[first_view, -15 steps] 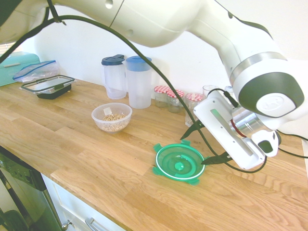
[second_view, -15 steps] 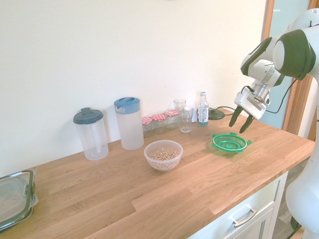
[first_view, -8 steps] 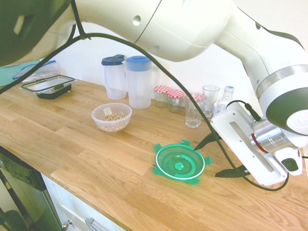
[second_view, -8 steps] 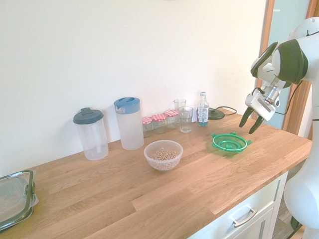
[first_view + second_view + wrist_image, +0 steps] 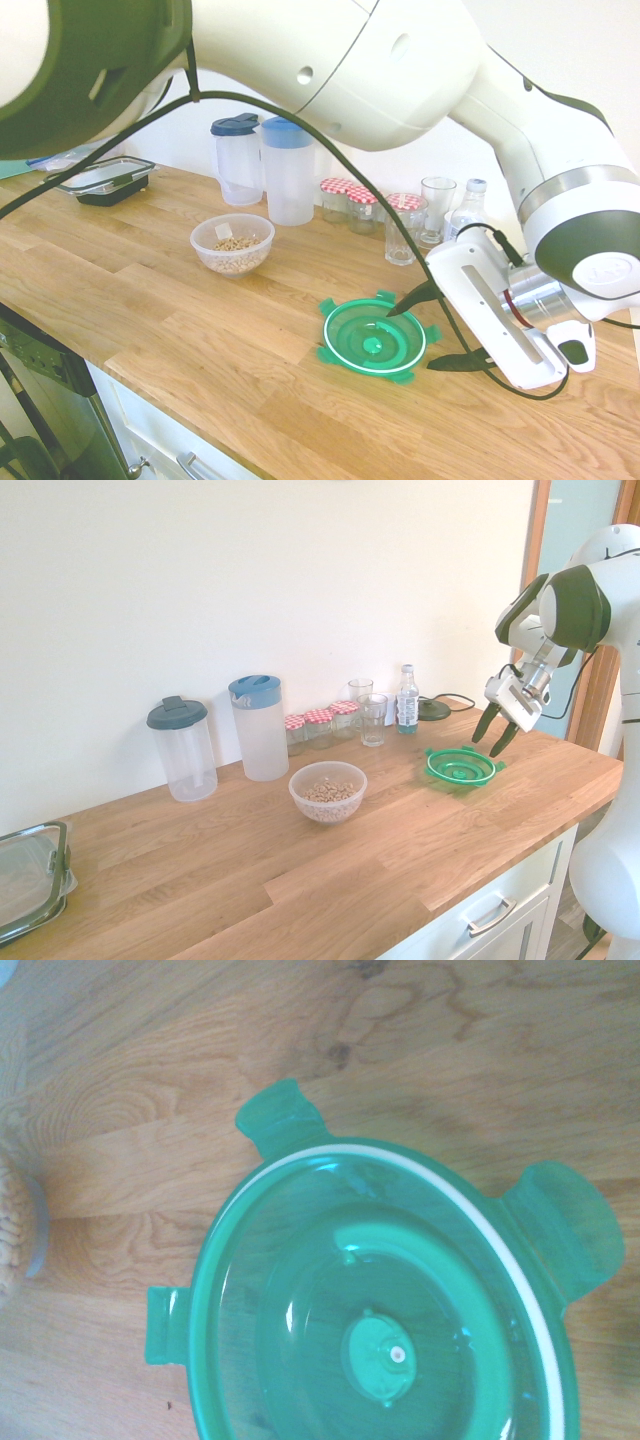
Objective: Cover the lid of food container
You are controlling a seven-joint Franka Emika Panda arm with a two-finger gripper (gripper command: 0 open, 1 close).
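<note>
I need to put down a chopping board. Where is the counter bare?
Bare wood runs along the front edge, before the food container and left of the lid. The back is crowded: jugs, jars, glasses, bottle.

The table (image 5: 200,870) is a long wooden worktop against a pale wall. Near its right end the green lid (image 5: 461,766) lies flat on the bare wood, tabs out. Left of it, well apart, sits the food container (image 5: 328,791) with beige grains. Behind, along the wall, stand a grey-lidded jug (image 5: 183,748), a blue-lidded jug (image 5: 259,726), three red-checked jars (image 5: 318,727), two drinking glasses (image 5: 372,719) and a small bottle (image 5: 406,699). At the far left lies a black-rimmed rectangular container (image 5: 100,179); what seems a bagged item (image 5: 62,157) lies beside it.
</note>
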